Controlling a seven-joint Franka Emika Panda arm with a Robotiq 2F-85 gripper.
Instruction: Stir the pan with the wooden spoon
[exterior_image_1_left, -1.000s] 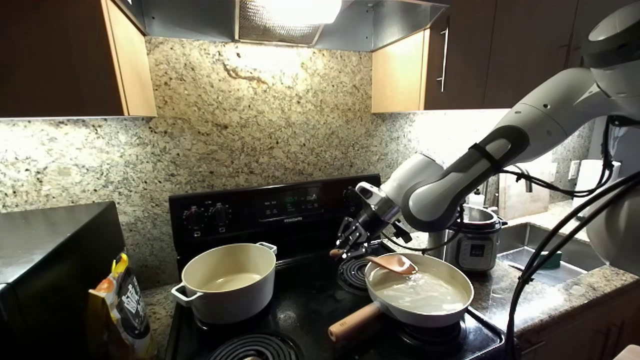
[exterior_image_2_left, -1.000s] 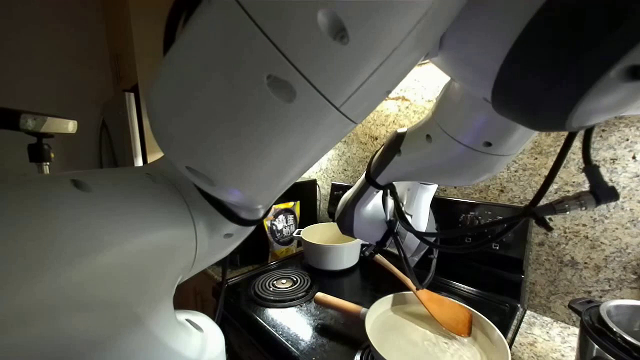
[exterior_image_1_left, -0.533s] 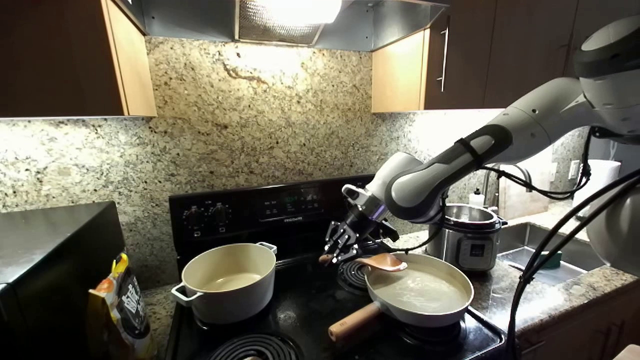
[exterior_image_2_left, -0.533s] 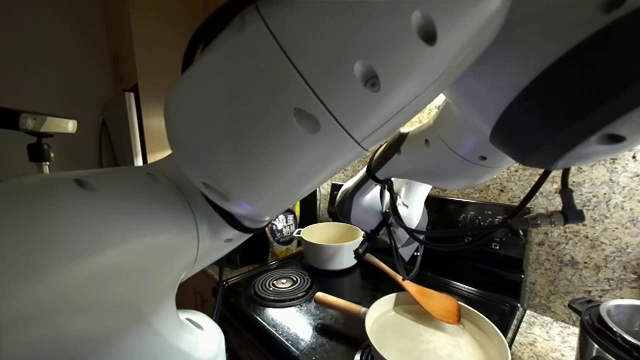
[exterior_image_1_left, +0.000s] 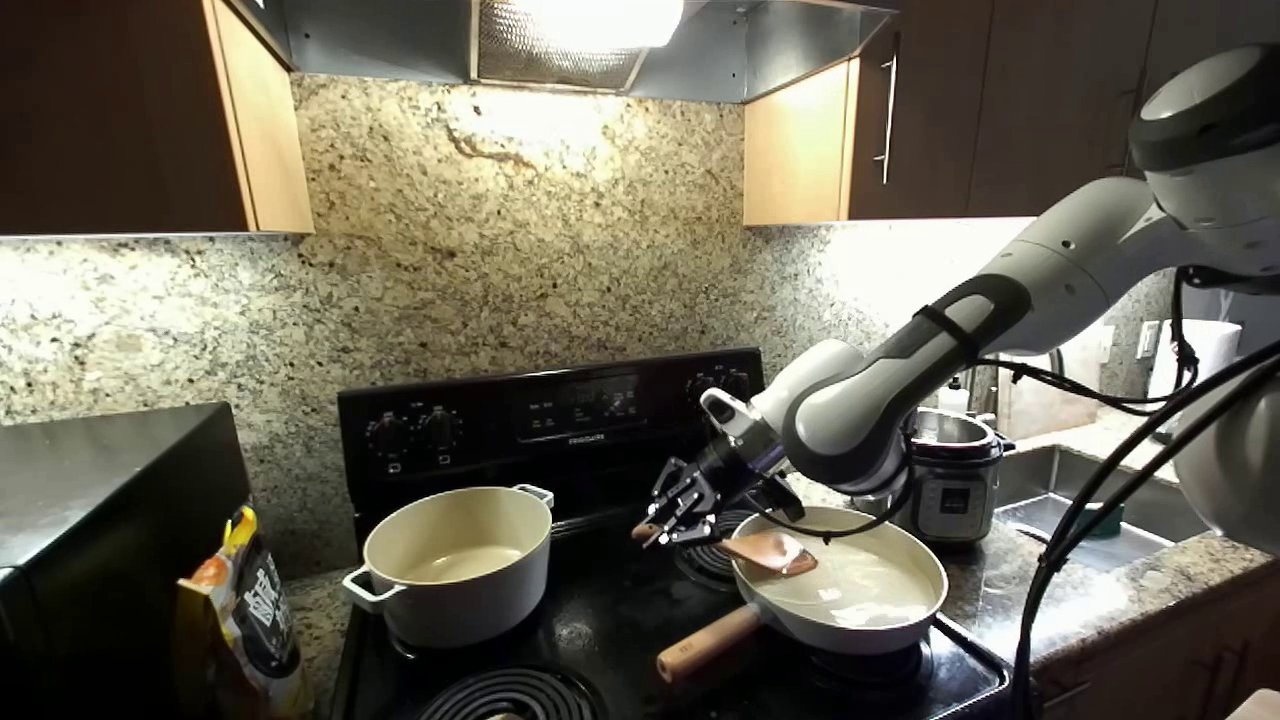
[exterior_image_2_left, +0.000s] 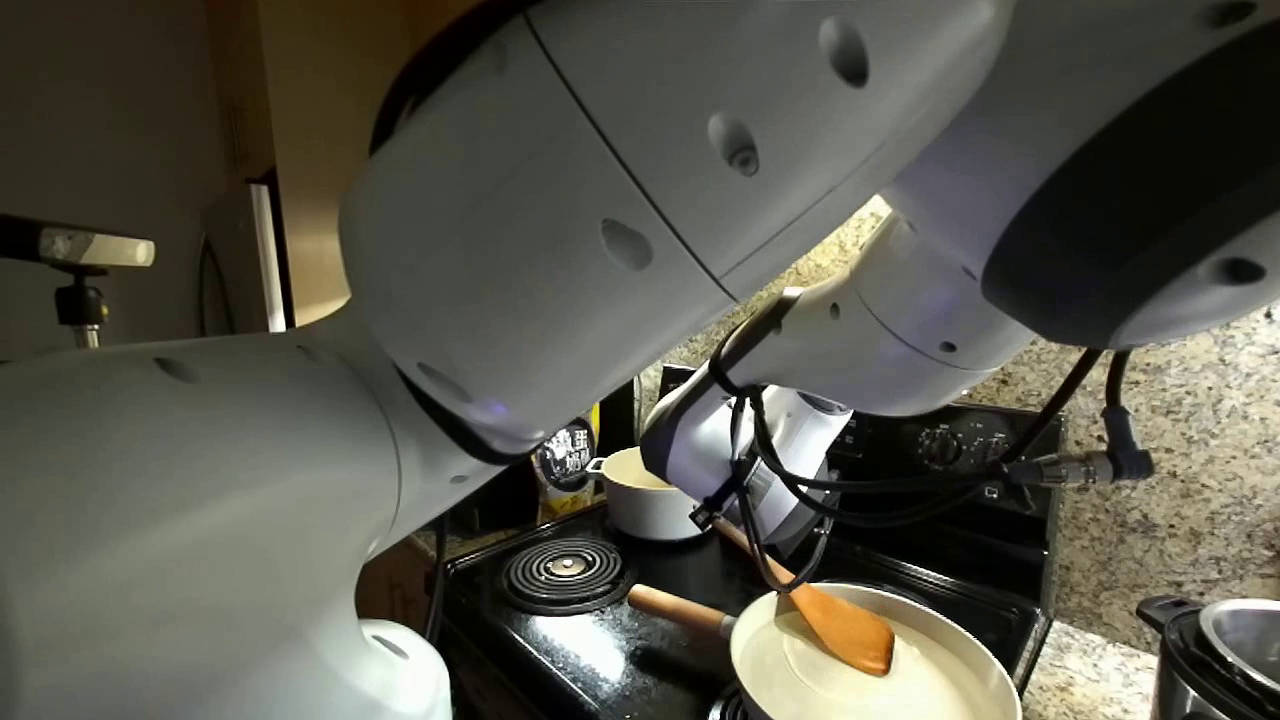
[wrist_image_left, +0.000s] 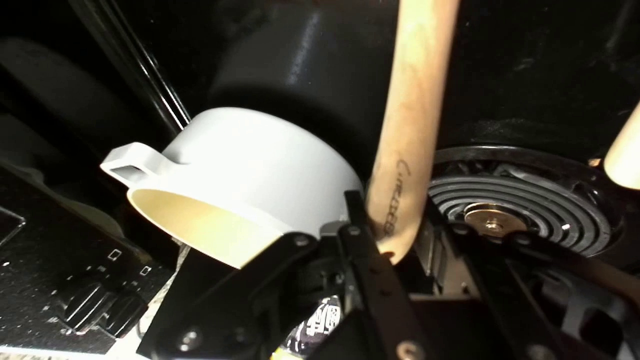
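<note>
My gripper (exterior_image_1_left: 672, 525) is shut on the handle of the wooden spoon (exterior_image_2_left: 845, 628), near its end. In the wrist view that handle (wrist_image_left: 417, 110) rises from between the fingers, lettering showing on it. The spoon slants down, its broad reddish-brown head inside the left part of the pan (exterior_image_1_left: 865, 640) as an exterior view has it. Pale liquid (exterior_image_2_left: 860, 690) covers the pan's bottom; whether the head's tip dips into it is hard to tell. The pan's thick light-wood handle (exterior_image_1_left: 708, 646) points towards the front left in that exterior view.
A cream two-handled pot (exterior_image_1_left: 480, 600) stands left of the pan, close to the gripper in the wrist view. Beyond it is a yellow-black bag (exterior_image_1_left: 262, 610). A steel cooker (exterior_image_1_left: 950, 490) sits right of the stove. The control panel (exterior_image_1_left: 580, 412) rises behind; cables (exterior_image_2_left: 860, 505) hang from the arm.
The gripper and spoon have shifted leftward in both exterior views. Over the last half second the spoon's head has also come lower into the pan. The pan has stayed put.
</note>
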